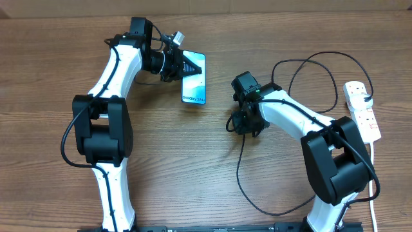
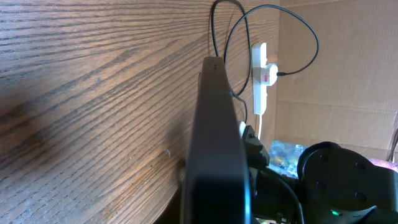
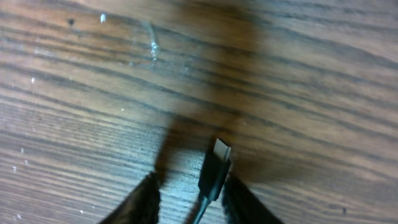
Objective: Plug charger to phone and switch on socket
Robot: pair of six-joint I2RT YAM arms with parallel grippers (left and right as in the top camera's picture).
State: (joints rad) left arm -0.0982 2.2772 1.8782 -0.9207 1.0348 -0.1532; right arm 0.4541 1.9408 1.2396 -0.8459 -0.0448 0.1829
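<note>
The phone [image 1: 195, 82] is held up above the table's upper middle, its cyan screen lit. My left gripper [image 1: 186, 65] is shut on its left side. In the left wrist view the phone's dark edge [image 2: 216, 143] fills the middle and hides my fingers. The charger, a thin black cable [image 1: 239, 173], loops from the socket [image 1: 362, 108] round to my right gripper [image 1: 243, 124], right of the phone. In the right wrist view the plug tip [image 3: 216, 167] sits between the parted jaws of my right gripper [image 3: 190, 183]. It leans on the right finger [image 3: 244, 202] with a gap to the left one. The socket [image 2: 260, 78] shows red switches.
The socket's white cord [image 1: 374, 187] runs down the right edge of the table. A cardboard wall [image 2: 339, 93] stands behind the socket. The right arm's black body [image 2: 336, 180] shows beyond the phone in the left wrist view.
</note>
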